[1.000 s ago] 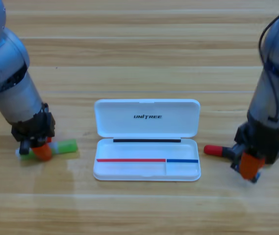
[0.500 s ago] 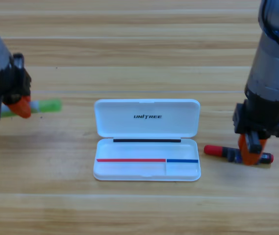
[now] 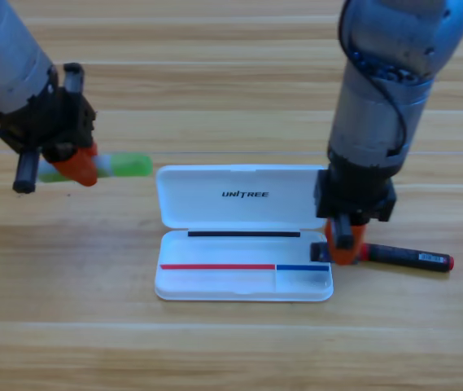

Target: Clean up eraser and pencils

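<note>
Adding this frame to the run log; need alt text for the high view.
Left hand holds the white-and-green pen left of the open white Unitree case. Right hand grips a small dark eraser at the case's right edge, the black pen lying to the right on the wooden table. The eraser is partly visible.

Glossy white plastic case (image 3: pixel 243 195); smooth, lightly shiny wooden table (image 3: pixel 231 342).
</note>
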{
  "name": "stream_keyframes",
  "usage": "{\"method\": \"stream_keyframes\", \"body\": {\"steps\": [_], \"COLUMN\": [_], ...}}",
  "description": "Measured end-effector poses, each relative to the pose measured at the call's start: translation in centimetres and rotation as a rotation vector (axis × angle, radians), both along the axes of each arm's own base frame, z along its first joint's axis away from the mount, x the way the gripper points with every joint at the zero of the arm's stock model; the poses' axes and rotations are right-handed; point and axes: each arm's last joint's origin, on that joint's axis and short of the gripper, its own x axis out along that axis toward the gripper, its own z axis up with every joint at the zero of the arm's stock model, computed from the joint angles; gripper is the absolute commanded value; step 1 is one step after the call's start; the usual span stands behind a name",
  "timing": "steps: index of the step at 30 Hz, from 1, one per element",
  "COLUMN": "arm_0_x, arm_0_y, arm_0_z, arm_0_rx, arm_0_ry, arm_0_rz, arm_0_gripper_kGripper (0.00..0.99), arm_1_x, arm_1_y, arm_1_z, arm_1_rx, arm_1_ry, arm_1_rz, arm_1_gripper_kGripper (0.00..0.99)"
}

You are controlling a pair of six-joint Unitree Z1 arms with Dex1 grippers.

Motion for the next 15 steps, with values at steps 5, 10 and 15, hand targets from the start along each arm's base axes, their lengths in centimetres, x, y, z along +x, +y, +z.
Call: {"method": "stream_keyframes", "body": {"steps": [5, 10, 15], "arm_0_x": [-0.3, -0.4, -0.5], "arm_0_y": [-0.9, -1.8, -2.5], "arm_0_z": [0.1, -0.7, -0.9], "arm_0_rx": [0.005, 0.018, 0.008], "arm_0_ry": [0.009, 0.029, 0.039], "arm_0_rz": [-0.021, -0.031, -0.029], "arm_0_gripper_kGripper": [0.0, 0.0, 0.0], "arm_1_x": [0.2, 0.6, 1.0], "arm_1_y": [2.1, 3.0, 3.4], "arm_1_z": [-0.8, -2.0, -3.2], "arm_1_rx": [0.007, -0.006, -0.042], "arm_1_ry": [-0.006, -0.002, -0.01], "arm_1_rz": [0.026, 0.031, 0.03], "arm_1_gripper_kGripper": [0.0, 0.0, 0.0]}}
